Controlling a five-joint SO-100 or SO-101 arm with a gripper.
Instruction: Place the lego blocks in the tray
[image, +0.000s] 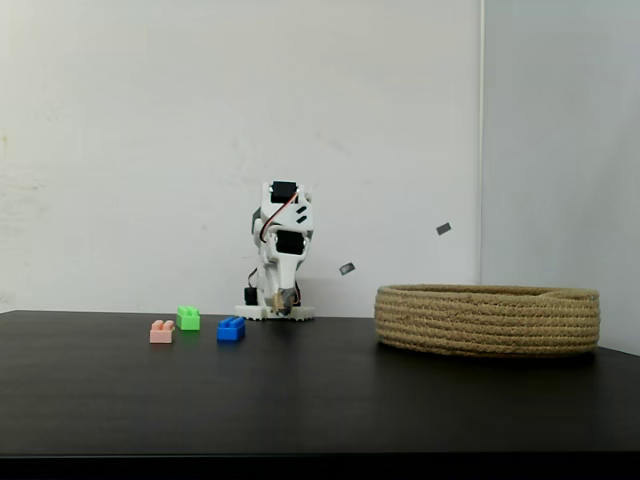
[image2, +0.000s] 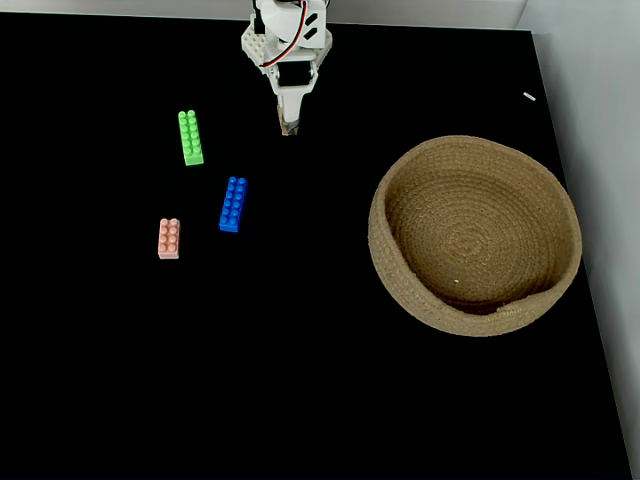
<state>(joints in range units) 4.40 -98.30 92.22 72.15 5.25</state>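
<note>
Three lego blocks (image2: 231, 203) left of the tray (image2: 400, 280)

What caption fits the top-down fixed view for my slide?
Folded arm with gripper at rest; green brick, blue brick and pink brick lie left of the empty rope basket.

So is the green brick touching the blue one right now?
Apart. The fixed view from above shows bare black table between the green brick and the blue brick.

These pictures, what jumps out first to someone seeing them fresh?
The big rope basket on the right of the black table. Then three bright bricks to its left: green, blue, pink. The folded white arm sits at the far edge.
</note>
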